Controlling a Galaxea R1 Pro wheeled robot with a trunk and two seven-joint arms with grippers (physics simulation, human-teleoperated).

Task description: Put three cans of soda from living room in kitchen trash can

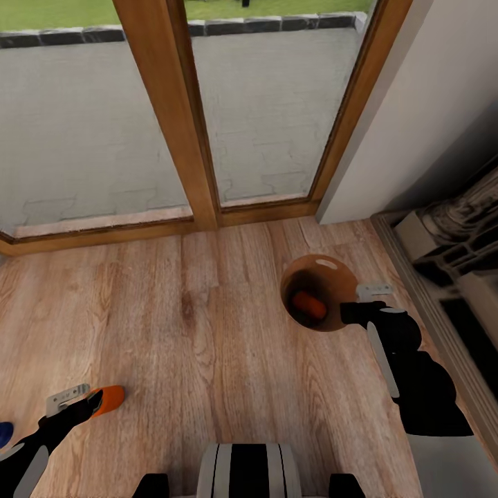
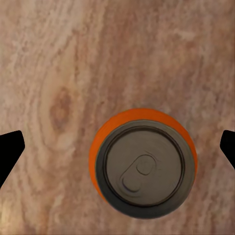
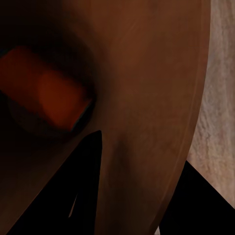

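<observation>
**A:** Where is the bin sitting right now?

**B:** The tash can is hanging at the end of the right arm, over the wood plank floor in front of the wood-framed glass doors. It is tipping its glossy brown inside towards the head camera, and an orange can is lying on its side down in the bottom.

**A:** And the right gripper — how is it holding?

**B:** The right gripper is pinching the bin's rim. In the right wrist view one dark finger is sitting inside the brown wall and the other outside it, so the jaws are closing narrowly on that wall. The can in the bin is glowing orange in the shadow beyond.

**A:** What is the left arm doing?

**B:** The left gripper is hovering low at the head view's lower left, at a second orange can. From the left wrist camera that can is standing upright on the planks, silvery top and pull tab facing up. The two fingertips are showing at the far edges of that view — spread wide, well apart from the can, gripping nothing.

**A:** Anything else?

**B:** A bit of dark blue is peeking in at the head view's left edge; I cannot tell what it is.
</observation>
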